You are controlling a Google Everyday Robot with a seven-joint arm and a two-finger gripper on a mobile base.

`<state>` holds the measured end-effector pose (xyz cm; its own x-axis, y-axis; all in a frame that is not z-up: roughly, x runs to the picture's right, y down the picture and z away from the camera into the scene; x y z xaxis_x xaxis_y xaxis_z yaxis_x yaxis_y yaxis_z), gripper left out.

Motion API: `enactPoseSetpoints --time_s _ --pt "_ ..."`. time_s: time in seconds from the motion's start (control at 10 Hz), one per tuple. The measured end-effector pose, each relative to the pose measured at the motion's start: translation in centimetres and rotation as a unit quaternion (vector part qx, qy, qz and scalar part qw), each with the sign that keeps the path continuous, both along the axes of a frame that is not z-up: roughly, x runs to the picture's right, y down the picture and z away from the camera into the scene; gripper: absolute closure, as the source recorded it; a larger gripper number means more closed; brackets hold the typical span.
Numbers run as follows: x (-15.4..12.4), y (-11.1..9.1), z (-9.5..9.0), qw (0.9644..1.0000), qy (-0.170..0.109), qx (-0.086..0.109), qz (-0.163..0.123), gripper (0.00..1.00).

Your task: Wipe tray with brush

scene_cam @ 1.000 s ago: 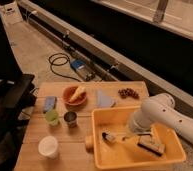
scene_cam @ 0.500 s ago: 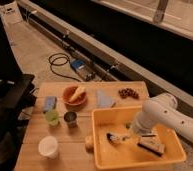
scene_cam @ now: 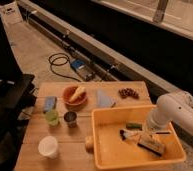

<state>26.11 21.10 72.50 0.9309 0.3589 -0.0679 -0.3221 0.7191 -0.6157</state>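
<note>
Brush point(scene_cam: 131, 133) has slid from the tray's point(scene_cam: 106, 155) 9 o'clock wall toward its centre, the claw point(scene_cam: 151, 130) at 3 o'clock; grip unclear, so wiping seems underway

I see the tray point(scene_cam: 106, 150), a large yellow-orange plastic bin with raised sides, sitting flat on the right end of the wooden table. Inside it lies my brush point(scene_cam: 132, 134), black bristle head toward the tray's left, pale neck and thin dark handle running right. My gripper point(scene_cam: 151, 130) hangs low inside the tray over the handle end.
</note>
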Motion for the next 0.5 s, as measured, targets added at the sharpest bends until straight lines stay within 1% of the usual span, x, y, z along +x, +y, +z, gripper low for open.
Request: enactPoseSetpoints --time_s 0.1,0.2,0.5 --pt "-0.2 -0.1 0.0 1.0000 -0.004 -0.001 -0.003 1.00" --pt "-1.4 -0.2 0.0 0.9999 -0.014 0.000 -0.007 1.00" --pt "-6.5 0.1 -0.8 0.9990 -0.041 0.002 -0.019 1.00"
